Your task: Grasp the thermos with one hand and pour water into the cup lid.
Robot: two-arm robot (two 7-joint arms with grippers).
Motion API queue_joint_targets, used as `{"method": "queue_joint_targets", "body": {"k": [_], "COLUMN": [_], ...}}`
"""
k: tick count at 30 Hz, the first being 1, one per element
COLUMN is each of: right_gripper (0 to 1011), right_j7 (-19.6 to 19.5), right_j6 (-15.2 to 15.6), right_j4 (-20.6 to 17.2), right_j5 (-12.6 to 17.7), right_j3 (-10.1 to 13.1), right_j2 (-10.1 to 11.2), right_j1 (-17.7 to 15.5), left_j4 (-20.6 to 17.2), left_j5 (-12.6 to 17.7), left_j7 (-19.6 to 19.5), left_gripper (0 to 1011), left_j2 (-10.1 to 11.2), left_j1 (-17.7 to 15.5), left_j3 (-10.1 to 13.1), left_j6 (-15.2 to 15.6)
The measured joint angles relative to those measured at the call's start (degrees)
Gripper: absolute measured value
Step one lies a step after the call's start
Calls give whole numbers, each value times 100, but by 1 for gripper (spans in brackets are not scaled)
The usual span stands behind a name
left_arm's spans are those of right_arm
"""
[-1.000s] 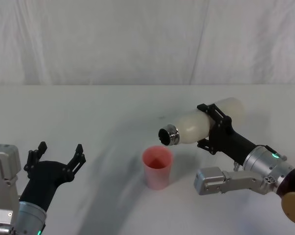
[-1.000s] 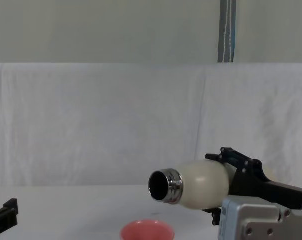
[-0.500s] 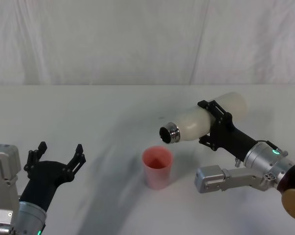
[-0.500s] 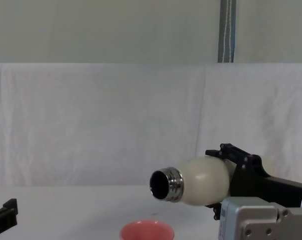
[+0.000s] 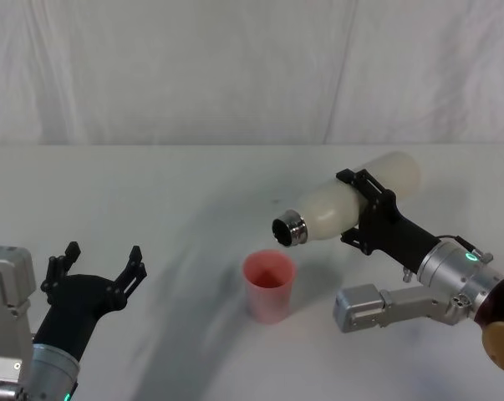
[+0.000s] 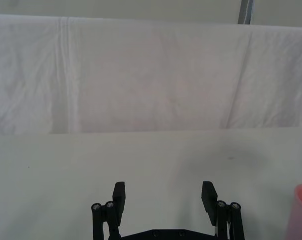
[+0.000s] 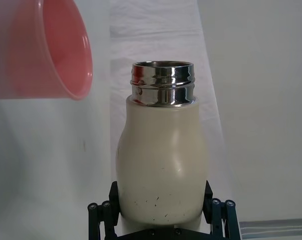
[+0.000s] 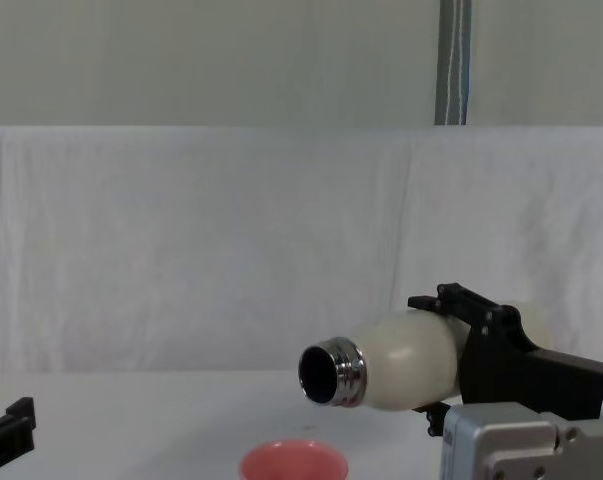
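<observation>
I have the right gripper (image 5: 370,210) clamped around the thermos (image 5: 345,205), holding it tipped almost flat in the air, its long axis running from the gripper toward the cup (image 5: 268,286). The steel mouth (image 5: 288,230) hangs above the cup's far right rim, not over its middle. I judge a little more travel left and a steeper tilt would drop the stream inside. My left gripper (image 5: 97,266) sits parked near the table's left, fingers spread, holding nothing.

A matt cream thermos (image 7: 161,165) with a polished steel neck, a smooth pink plastic cup lid, and wrinkled white cloth behind the worktop (image 5: 151,192).
</observation>
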Motion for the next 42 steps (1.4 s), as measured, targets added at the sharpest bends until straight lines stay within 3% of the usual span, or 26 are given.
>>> {"method": "queue_joint_targets", "body": {"k": [42], "right_gripper": [950], "right_j7": [-81], "right_j6": [24], "right_j4": [-58], "right_j5": [-72], "right_j3": [-77], "right_j2": [103], "right_j1": [48], "left_j4": [0], "left_j5": [0], "left_j7": [0], "left_gripper": [1001], "left_j2": [0], "left_j1": [0], "left_j3": [0], "left_j6": [0]}}
